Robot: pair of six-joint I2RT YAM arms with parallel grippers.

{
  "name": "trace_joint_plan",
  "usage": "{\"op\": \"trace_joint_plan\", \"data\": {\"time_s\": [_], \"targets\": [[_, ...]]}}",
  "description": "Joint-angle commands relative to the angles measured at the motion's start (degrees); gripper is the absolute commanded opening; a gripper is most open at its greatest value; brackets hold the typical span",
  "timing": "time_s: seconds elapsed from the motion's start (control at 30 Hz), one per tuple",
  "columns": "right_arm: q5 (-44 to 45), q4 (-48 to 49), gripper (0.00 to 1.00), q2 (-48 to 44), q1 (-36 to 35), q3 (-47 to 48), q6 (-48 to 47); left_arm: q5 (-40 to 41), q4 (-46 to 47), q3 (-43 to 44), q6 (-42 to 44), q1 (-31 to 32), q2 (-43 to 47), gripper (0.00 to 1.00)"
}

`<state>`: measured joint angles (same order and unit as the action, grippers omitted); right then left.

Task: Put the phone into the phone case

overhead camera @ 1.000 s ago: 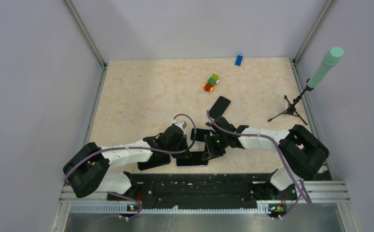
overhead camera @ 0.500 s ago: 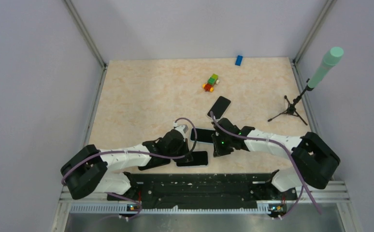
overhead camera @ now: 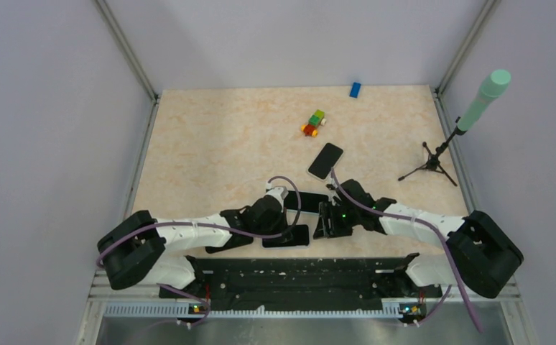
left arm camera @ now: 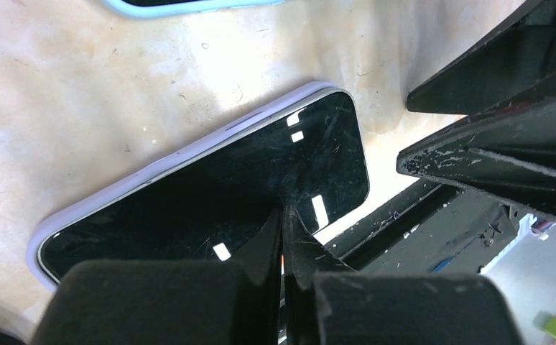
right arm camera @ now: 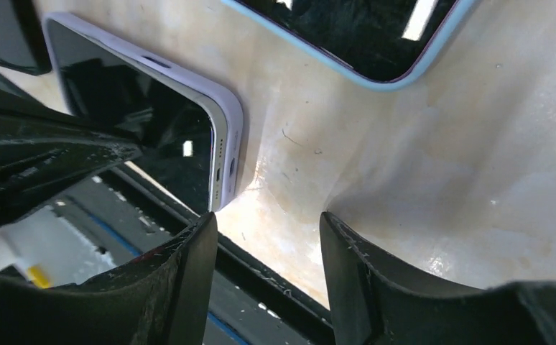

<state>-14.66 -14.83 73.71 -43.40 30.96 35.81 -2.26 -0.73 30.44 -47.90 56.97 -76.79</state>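
At the near edge of the table (overhead camera: 210,136), just ahead of the arm bases, the phone (left arm camera: 210,194) lies screen up and appears to sit partly inside a lavender case (left arm camera: 189,147). Its silver bottom edge shows bare along the whole short end in the right wrist view, so that end is not fully seated. The left gripper (left arm camera: 283,230) has its fingers pressed together, with the tips on or just over the glass. The right gripper (right arm camera: 266,223) is spread, holds nothing and hovers just beside the phone's short end.

The phone is probably a stiff, fairly heavy slab with slick, scratch-prone glass that would skate under a sideways push. The case looks soft and grippy, with a lip that has to stretch over each corner. A hold across the long edges, or straight-down pressure near a corner, seems safer than pinching the screen.

Four dark phone-like slabs show from above:
- the lavender-cased phone
- a light-blue-cased phone (right arm camera: 354,29) near it
- a third phone (overhead camera: 325,160) farther out
- a slab (overhead camera: 228,242) partly under the left arm

Also in view are one cluster of coloured blocks (overhead camera: 313,123), one blue block (overhead camera: 355,89) and one tripod stand (overhead camera: 430,165).
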Motion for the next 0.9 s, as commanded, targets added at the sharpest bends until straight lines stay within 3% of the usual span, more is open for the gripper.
{"op": "trace_joint_plan", "data": {"time_s": [0.0,0.3,0.53,0.7,0.87], "targets": [[-11.9,11.4,0.53,-1.2,5.2,-5.3,4.0,4.7,-8.3,-0.6,1.4,1.7,-3.1,0.00],[-21.5,25.0,0.39,7.2,7.3,-8.9,7.7,6.2,-9.1,0.7,1.2,3.3,-4.9,0.00],[-22.0,26.8,0.26,13.7,7.3,-9.2,7.5,6.7,-9.3,1.0,1.0,3.8,-5.1,0.00],[-17.6,22.5,0.19,16.6,6.6,-7.3,4.6,7.1,-9.3,1.5,0.9,4.1,-5.4,0.00],[-6.4,10.9,0.17,18.1,2.0,-2.6,0.6,7.2,-9.3,2.1,0.9,4.4,-6.3,0.00]]}}
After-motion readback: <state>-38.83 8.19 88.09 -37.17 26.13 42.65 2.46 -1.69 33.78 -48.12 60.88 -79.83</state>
